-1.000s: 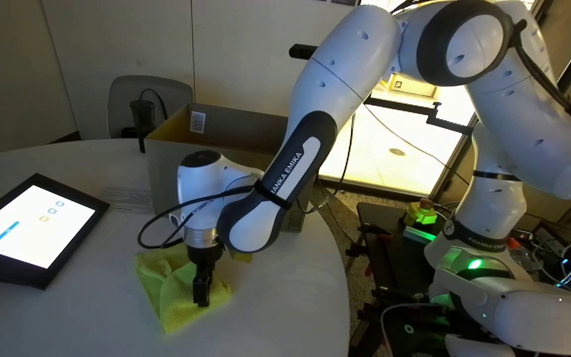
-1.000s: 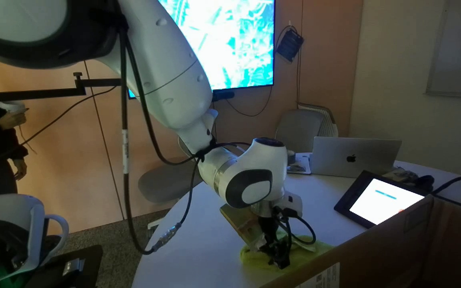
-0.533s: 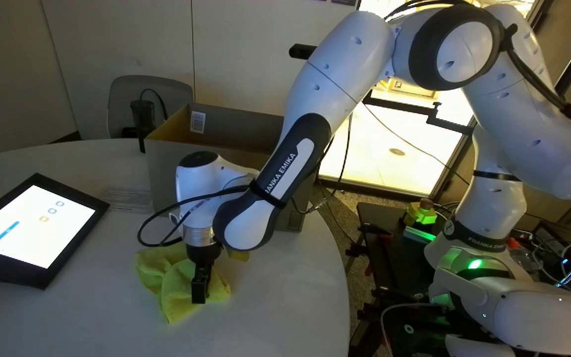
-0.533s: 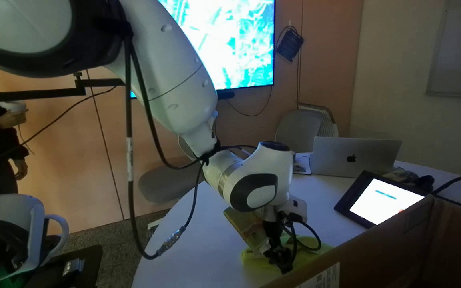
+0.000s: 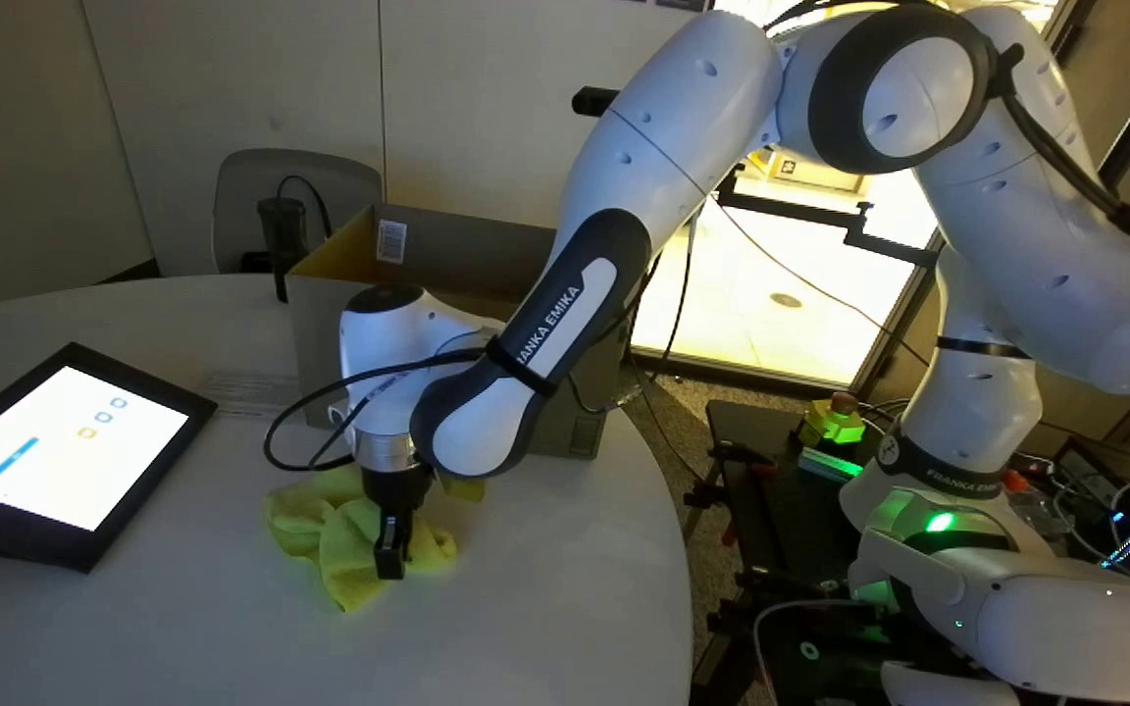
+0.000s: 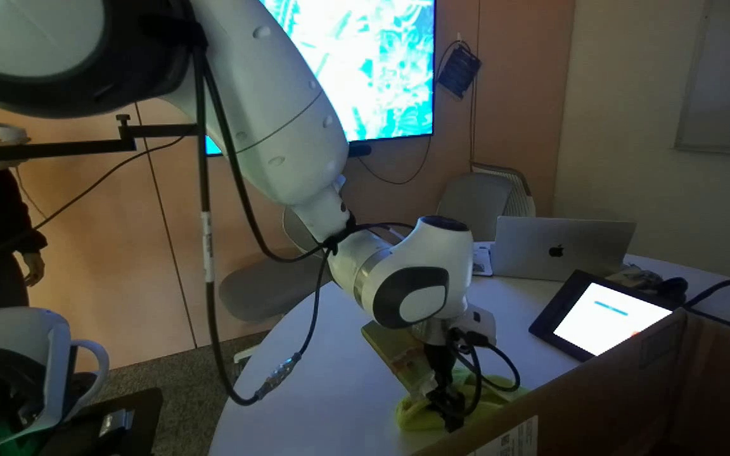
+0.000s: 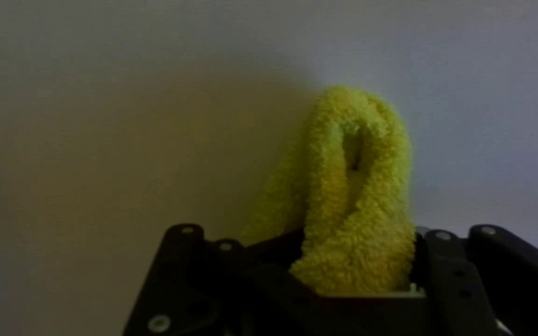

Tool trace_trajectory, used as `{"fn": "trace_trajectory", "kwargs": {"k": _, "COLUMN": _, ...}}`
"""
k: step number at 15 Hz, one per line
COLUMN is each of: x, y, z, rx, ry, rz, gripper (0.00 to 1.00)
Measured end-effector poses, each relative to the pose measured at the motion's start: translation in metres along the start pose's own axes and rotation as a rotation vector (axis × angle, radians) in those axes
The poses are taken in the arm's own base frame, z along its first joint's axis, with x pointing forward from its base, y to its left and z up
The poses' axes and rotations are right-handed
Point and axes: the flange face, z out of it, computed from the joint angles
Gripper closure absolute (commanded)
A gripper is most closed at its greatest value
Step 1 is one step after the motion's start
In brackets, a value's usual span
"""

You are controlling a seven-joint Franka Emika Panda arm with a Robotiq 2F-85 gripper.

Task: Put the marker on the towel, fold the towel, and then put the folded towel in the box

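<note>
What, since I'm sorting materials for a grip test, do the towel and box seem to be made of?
The towel: matte fabric, perhaps microfibre or terry; its pile looks fuzzy in the wrist view. The box: probably dull brown cardboard, given its flat, thin-edged walls.

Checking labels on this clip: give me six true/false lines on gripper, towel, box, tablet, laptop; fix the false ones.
1. The gripper is shut on the towel. True.
2. The box is open on top. True.
3. The towel is inside the box. False: it is outside, on the table.
4. In an exterior view, the laptop stands beyond the tablet. True.
5. The tablet is dark. False: it is lit in both exterior views.
6. The towel is spread flat. False: it is bunched up.
</note>
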Motion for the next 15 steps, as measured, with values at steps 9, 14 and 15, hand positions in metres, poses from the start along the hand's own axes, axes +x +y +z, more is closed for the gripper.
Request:
{"fn": "trace_trajectory", "kwargs": {"k": 9, "x": 0.008, "y": -0.017, "z": -0.082, "rx": -0.142, "ry": 0.042, "rz": -0.087, "gripper": 0.85}}
{"fn": "trace_trajectory", "kwargs": {"k": 14, "x": 0.007, "y": -0.027, "z": -0.141, "rx": -0.257, "ry": 0.132, "rz": -0.094, "gripper": 0.85}}
{"fn": "trace_trajectory", "kwargs": {"k": 15, "x": 0.006, "y": -0.027, "z": -0.153, "rx": -0.286, "ry": 0.154, "rz": -0.082, "gripper": 0.86}}
